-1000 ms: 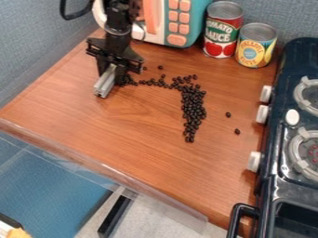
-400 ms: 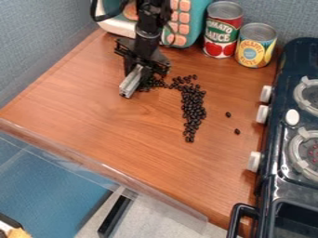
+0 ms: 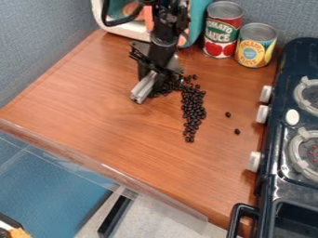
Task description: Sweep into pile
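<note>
Gripper (image 3: 154, 78) left of the dark beans (image 3: 194, 109).
Its fingers look closed around a gray bar (image 3: 143, 88), and two loose beans (image 3: 228, 115) lie right of the main trail.

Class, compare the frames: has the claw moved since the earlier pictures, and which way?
Yes: the claw has moved rightward in the view, nearer the fixed stove at the right edge.

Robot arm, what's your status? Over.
Gripper at far end of dark beans, grey bar below it. Beans in uneven strip; two strays nearer stove. Tomato can behind, clear of beans.
</note>
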